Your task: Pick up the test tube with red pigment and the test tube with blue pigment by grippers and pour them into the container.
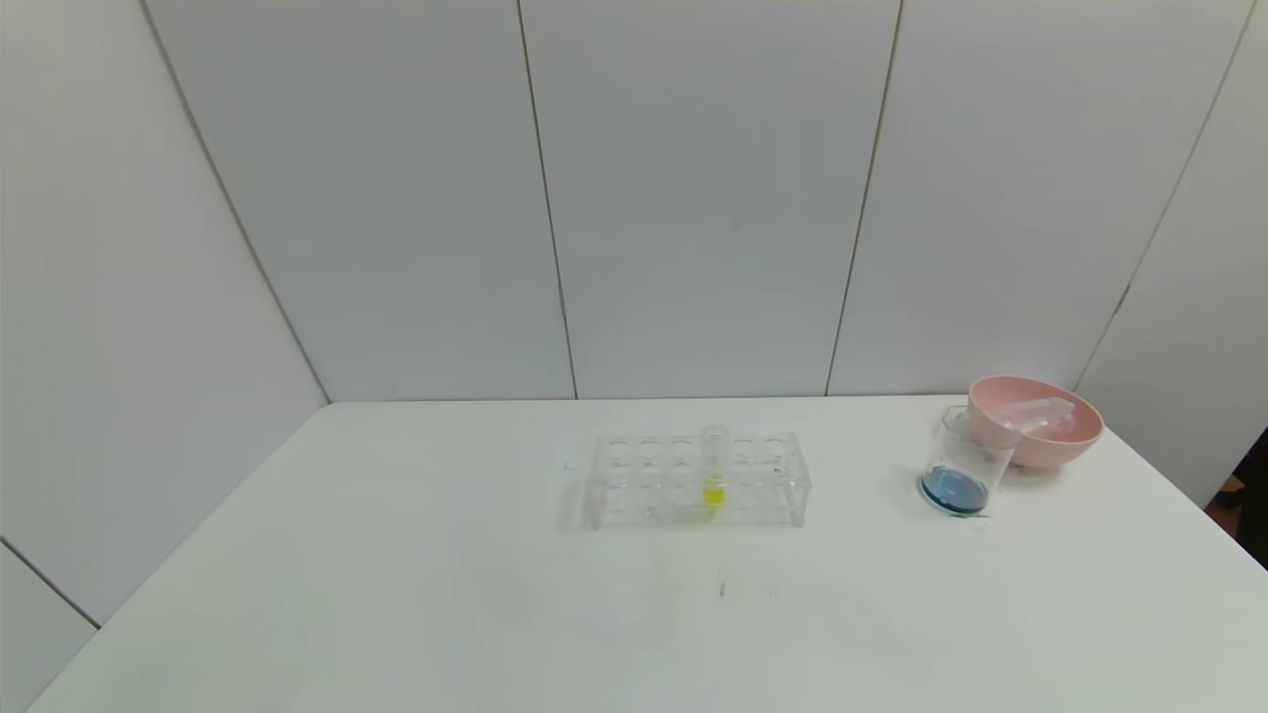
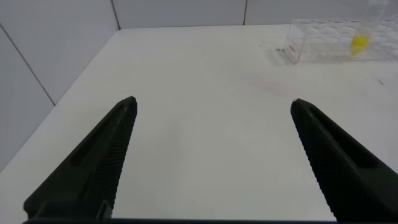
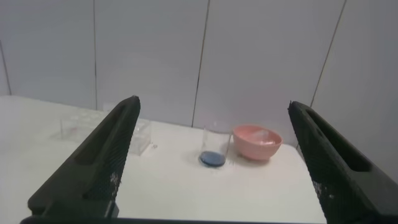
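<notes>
The container (image 1: 963, 465), a small clear beaker, stands at the table's right with dark blue liquid in its bottom; the right wrist view shows it (image 3: 216, 144) too, well ahead of the gripper. No tube with red or blue pigment shows; clear tube-like shapes (image 1: 1035, 414) lie in the pink bowl. My left gripper (image 2: 213, 101) is open over bare table near the left side, holding nothing. My right gripper (image 3: 213, 101) is open too, empty, back from the beaker and the bowl. Neither arm appears in the head view.
A clear tube rack (image 1: 698, 480) stands mid-table with one yellow-liquid tube (image 1: 714, 475) upright in it; the left wrist view shows the rack (image 2: 336, 40) far off. The pink bowl (image 1: 1040, 446) sits just behind the beaker near the table's right edge. White walls close in at the back and the left.
</notes>
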Motion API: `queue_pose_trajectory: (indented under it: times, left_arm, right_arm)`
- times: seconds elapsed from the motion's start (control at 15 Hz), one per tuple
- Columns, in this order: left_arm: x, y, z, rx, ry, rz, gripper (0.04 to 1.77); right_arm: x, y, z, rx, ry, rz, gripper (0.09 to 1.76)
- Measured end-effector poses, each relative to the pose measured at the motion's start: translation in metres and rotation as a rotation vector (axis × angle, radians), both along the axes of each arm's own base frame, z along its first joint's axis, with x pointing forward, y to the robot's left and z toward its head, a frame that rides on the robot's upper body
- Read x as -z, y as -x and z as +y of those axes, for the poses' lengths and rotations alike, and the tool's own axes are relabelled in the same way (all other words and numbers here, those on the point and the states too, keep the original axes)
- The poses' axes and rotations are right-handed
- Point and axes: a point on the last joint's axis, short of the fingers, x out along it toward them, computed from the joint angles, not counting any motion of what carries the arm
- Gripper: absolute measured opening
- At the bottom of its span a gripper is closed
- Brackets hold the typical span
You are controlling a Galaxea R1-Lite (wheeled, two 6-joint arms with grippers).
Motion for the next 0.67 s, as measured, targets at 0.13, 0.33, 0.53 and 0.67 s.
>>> queue_pose_trajectory:
  times: [0.13, 0.33, 0.53, 0.67]
  left_arm:
    - [0.0, 0.0, 0.0, 0.0, 0.0, 0.0, 1.76]
    - [0.0, 0.0, 0.0, 0.0, 0.0, 0.0, 1.76]
    - [0.0, 0.0, 0.0, 0.0, 0.0, 0.0, 1.76]
    - [0.0, 0.0, 0.0, 0.0, 0.0, 0.0, 1.76]
  right_arm:
    - [0.031, -0.015, 0.0, 0.003, -0.002, 0.102, 1.7]
    - [0.064, -0.024, -0.002, 0.079, -0.034, 0.325, 1.7]
    - [0.074, -0.025, -0.004, 0.155, -0.051, 0.428, 1.7]
    - [0.072, -0.025, -0.004, 0.147, -0.051, 0.405, 1.7]
